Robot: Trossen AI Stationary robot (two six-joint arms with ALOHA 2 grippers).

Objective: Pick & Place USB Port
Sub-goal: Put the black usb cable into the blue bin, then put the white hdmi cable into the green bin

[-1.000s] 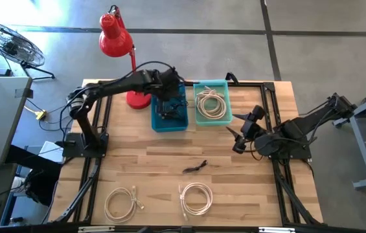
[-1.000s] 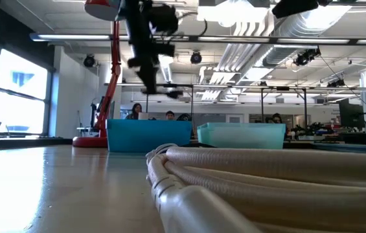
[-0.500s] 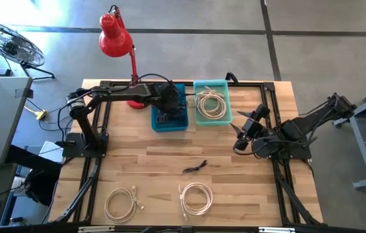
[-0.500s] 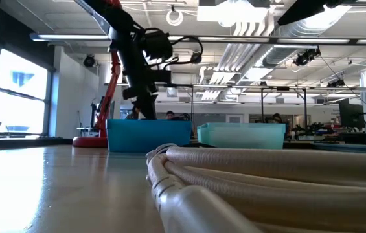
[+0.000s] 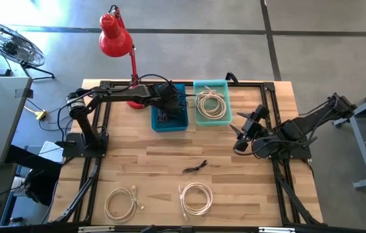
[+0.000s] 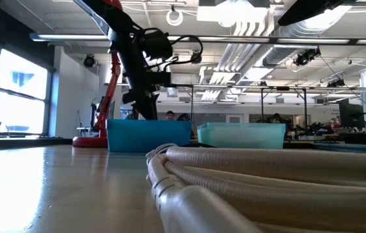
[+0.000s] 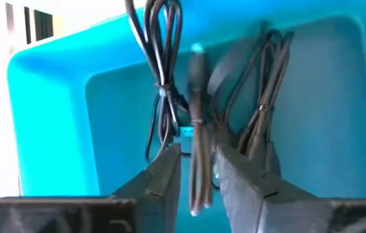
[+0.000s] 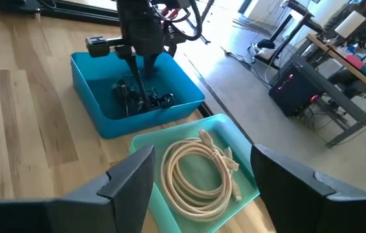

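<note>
Wooden slats are making up the desk point(image 5: 157, 165), which is sitting on a grey floor. At its far edge a red lamp point(image 5: 116, 39) is standing, and beside it two bins are sitting side by side: a blue bin point(image 5: 169, 124) and a lighter teal bin point(image 5: 212, 86) holding a coil of pale cable point(image 5: 211, 103).

Left arm is reaching across the far edge, its gripper point(image 7: 195, 178) lowered into the blue bin, where the dark USB cables point(image 8: 137, 96) are lying in a tangle. Its jaws are standing slightly apart with one dark cable point(image 7: 197, 129) running between them; whether they are pinching it cannot be told.

Right gripper point(image 8: 202, 171) is waiting near the right edge, jaws spread wide and grasping nothing.

Two more pale coils point(image 5: 195, 197) are lying near the front edge, and a small dark cable point(image 5: 195, 167) is lying mid-desk.
</note>
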